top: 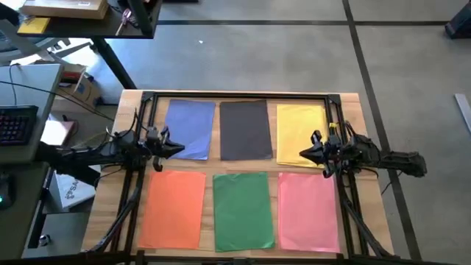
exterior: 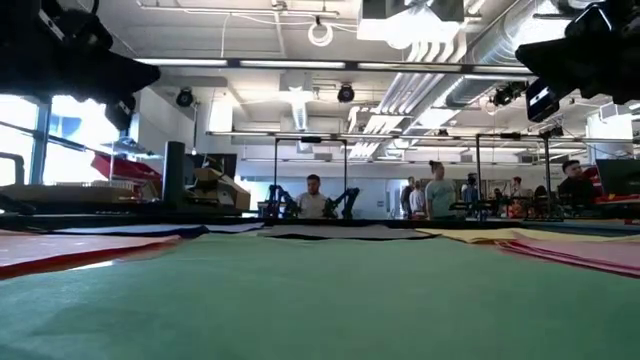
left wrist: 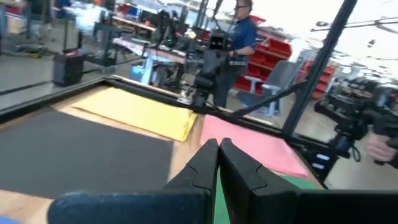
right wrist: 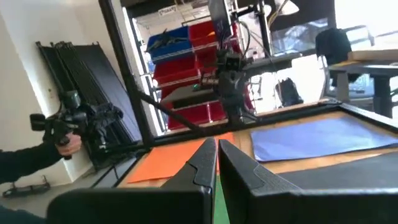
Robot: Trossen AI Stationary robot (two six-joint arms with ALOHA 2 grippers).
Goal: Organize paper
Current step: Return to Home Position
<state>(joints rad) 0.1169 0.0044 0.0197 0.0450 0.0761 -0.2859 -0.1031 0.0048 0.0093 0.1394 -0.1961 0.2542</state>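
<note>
Six sheets of paper lie flat on the wooden table in two rows. Blue [top: 190,126], dark grey [top: 245,129] and yellow [top: 300,132] are in the far row. Orange [top: 174,207], green [top: 243,210] and pink [top: 309,210] are in the near row. My left gripper [top: 176,147] is shut and hovers over the blue sheet's near left corner, pointing toward the table's right. My right gripper [top: 303,154] is shut and hovers over the yellow sheet's near edge, pointing left. In the wrist views the left fingertips [left wrist: 217,149] and the right fingertips [right wrist: 216,149] have nothing between them.
A black frame [top: 235,96] runs along the table's far edge and down both sides. A desk with a keyboard [top: 16,124] stands off the table's left. People stand in the room beyond [exterior: 312,195]; a person's hand [right wrist: 62,144] holds a device beside the table.
</note>
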